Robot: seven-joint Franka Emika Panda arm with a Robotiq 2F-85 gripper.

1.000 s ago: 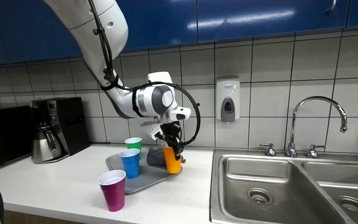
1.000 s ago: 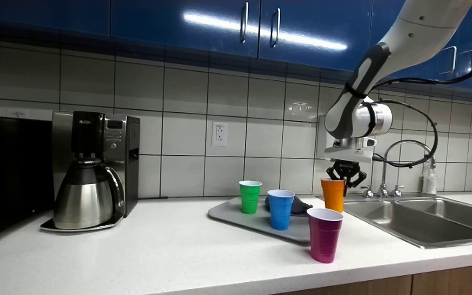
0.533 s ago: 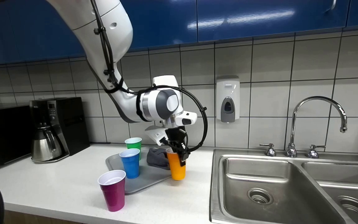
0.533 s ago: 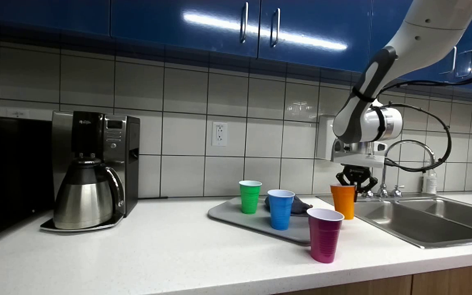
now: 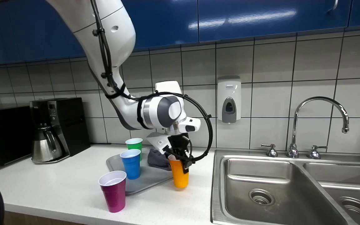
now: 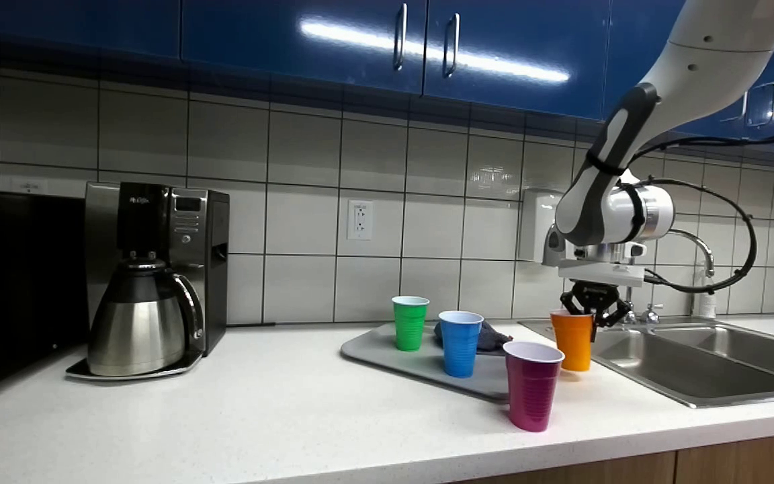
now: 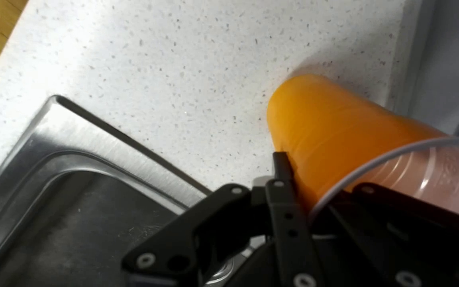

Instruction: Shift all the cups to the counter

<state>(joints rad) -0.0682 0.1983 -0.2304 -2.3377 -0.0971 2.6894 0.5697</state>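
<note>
Tiled wall point(image 6: 299, 222) and blue cabinets point(image 6: 293, 47) behind off-white desk point(image 6: 226, 423). Gripping orange cup point(image 5: 177, 175) with tool point(image 6: 590, 324): clamped on side near rim, one finger point(image 7: 283, 169) outside, the other apparently inside, tip hidden. Probably pinched that high to leave the base free for landing upright. Held about midway between front and back edges of desk, between grey tray point(image 6: 390, 356) and steel sink point(image 5: 218, 187); likely for being the nearest desk strip off the tray, short of the sink. Can't tell base contact: touching or just above. Looks bright, faintly ribbed, wider at mouth than base, pale and shiny inside, near upright in both exterior views. On tray: green cup point(image 6: 410, 326) toward back edge, blue cup point(image 6: 459, 346) nearer front edge, plus dark cloth point(image 6: 492, 338). On desk by front edge: magenta cup point(image 6: 533, 393), presumably done.
</note>
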